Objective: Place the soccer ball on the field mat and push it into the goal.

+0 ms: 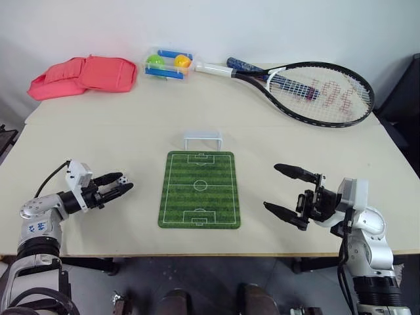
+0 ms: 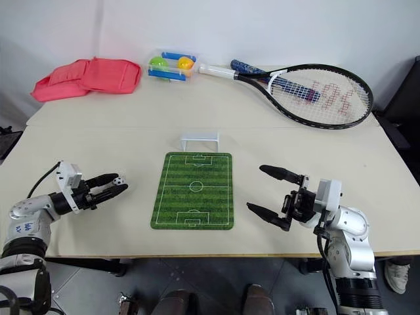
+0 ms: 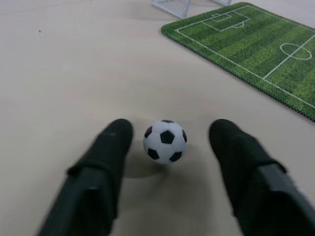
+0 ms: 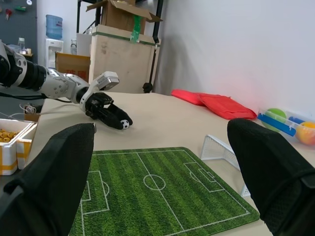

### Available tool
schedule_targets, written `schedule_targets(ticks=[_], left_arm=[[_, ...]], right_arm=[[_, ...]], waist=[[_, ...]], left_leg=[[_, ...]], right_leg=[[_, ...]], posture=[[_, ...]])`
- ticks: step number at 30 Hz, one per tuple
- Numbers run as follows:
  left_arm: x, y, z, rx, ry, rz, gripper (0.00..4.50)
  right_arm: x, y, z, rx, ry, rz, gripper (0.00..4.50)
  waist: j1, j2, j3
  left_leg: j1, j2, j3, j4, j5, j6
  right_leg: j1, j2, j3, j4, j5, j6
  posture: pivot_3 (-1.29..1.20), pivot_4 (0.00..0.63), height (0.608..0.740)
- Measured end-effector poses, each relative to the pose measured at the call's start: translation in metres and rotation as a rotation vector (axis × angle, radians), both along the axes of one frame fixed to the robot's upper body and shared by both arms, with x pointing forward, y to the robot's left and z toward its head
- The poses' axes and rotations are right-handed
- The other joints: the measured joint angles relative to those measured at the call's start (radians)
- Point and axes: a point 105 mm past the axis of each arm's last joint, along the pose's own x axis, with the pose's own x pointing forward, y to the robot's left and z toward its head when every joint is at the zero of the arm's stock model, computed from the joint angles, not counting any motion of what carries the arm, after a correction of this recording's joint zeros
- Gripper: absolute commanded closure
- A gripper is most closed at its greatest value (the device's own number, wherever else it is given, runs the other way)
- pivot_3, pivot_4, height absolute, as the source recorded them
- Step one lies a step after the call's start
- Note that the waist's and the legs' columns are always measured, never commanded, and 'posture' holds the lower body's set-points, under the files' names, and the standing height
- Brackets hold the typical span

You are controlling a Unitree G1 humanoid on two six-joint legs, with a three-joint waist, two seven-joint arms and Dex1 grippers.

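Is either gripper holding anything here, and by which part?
Not yet. The soccer ball sits on the table between the left gripper's fingers, gaps both sides. The right gripper is open, empty.

— How many balls are on the bench point(image 1: 98, 131)?
— Three: one soccer ball point(image 1: 123, 179), one green ball point(image 1: 155, 61), one yellow-orange ball point(image 1: 182, 62).
— And the rest?
— One field mat point(image 1: 199, 189), one goal point(image 1: 203, 140), one tennis racket point(image 1: 308, 90), one red cloth bundle point(image 1: 84, 75), one clear tray point(image 1: 168, 64).

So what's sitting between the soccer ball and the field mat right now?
Nothing: bare tabletop separates the soccer ball from the field mat, clearest in the left eye view.
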Motion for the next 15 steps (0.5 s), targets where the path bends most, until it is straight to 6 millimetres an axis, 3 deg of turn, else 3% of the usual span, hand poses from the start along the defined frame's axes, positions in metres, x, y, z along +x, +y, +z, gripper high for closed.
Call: schedule_targets(ticks=[3,12,15], left_arm=[[0.005,-0.004,0.000,0.004,-0.003,-0.006,3.60],[0.009,-0.012,0.001,0.003,-0.032,-0.028,3.66],[0.007,-0.023,0.018,0.019,-0.086,-0.121,3.66]], right_arm=[[0.000,0.000,0.000,0.001,-0.005,-0.005,0.00],[0.000,0.001,0.006,0.007,-0.025,-0.017,0.00],[-0.001,-0.003,0.007,-0.017,-0.031,-0.011,0.00]], waist=[[0.002,0.000,0.000],[0.001,0.000,0.000],[0.004,0.000,0.000]], left_leg=[[0.000,0.000,0.000,0.001,0.000,0.001],[0.000,0.000,0.000,0.001,-0.001,0.001],[-0.002,0.000,0.000,0.003,-0.001,0.001]], right_leg=[[0.000,0.000,0.000,0.000,0.000,0.000],[0.000,0.000,0.000,0.000,0.000,0.000],[0.000,0.000,0.000,0.000,0.000,0.000]], posture=[[0.00,0.150,0.740],[0.00,0.150,0.740],[0.00,0.150,0.740]])
